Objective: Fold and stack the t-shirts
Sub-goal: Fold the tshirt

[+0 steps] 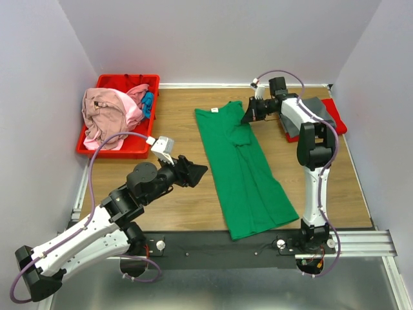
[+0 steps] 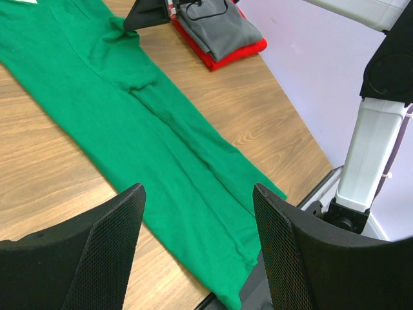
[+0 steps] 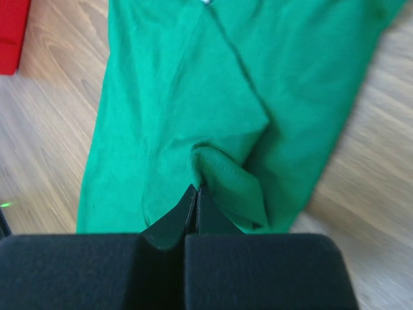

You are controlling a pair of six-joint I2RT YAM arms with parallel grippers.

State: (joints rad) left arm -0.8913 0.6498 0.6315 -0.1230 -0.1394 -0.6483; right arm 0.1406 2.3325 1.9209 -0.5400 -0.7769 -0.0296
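the green t-shirt (image 1: pixel 242 171) is lying lengthwise down the middle of the wooden table (image 1: pixel 181 206), folded into a long narrow strip, collar end toward the far wall and hem end reaching the near edge. the right gripper (image 1: pixel 246 117) is sitting at the shirt's far right corner, by the sleeve; in the right wrist view its fingers are pressing together on a raised fold of the green cloth (image 3: pixel 193 97), so the gripper (image 3: pixel 195 194) is clamping that fold. the left gripper (image 1: pixel 197 173) is hovering just beside the left edge of the strip, about halfway along it, with its fingers (image 2: pixel 110 245) standing wide apart and nothing between them; the left wrist view is looking across the strip's lower half. a dark grey t-shirt (image 1: pixel 319 108) is resting folded on a red folded cloth (image 1: pixel 337 121) at the far right of the table, just behind the right gripper. a pink t-shirt (image 1: pixel 106 113) and a blue one (image 1: pixel 148 103) are lying crumpled in the red bin (image 1: pixel 103 147) at the far left, well apart from both grippers
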